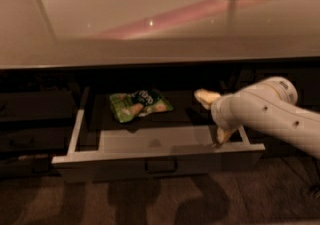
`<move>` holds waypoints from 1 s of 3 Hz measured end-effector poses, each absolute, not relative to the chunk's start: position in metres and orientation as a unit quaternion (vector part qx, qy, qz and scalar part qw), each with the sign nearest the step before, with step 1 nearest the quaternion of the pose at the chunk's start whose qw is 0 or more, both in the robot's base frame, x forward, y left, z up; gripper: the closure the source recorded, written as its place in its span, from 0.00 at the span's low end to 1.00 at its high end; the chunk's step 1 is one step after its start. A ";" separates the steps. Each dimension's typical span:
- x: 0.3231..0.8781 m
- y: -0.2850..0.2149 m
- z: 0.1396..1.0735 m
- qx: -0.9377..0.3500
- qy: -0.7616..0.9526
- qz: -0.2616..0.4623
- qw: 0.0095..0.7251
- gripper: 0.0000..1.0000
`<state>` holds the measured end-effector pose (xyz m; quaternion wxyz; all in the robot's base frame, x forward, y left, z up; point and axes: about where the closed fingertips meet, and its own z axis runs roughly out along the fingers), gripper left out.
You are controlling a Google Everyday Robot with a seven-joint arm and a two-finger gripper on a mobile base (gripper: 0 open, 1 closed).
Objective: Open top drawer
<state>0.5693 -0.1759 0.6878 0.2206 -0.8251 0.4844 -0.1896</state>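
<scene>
The top drawer (100,165) stands open under the countertop (150,24), and its front sticks out toward the camera, over the floor (150,204). The handle (161,165) sits at the middle of that front. Inside the drawer a bag (141,105) lies at the back, left of the centre and well apart from the left rail (76,131). The arm (280,116) comes in from the right side, over the right rail (245,135). The gripper (214,117) is inside the drawer at its right end, to the right of the bag and not touching it. Its fingers are spread: one points to the back, the other reaches down near the front right corner.
</scene>
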 end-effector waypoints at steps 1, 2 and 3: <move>0.531 -0.166 0.670 -0.831 0.473 -0.164 0.241 0.00; 0.494 -0.181 0.655 -0.833 0.475 -0.150 0.243 0.00; 0.470 -0.190 0.642 -0.832 0.480 -0.142 0.241 0.00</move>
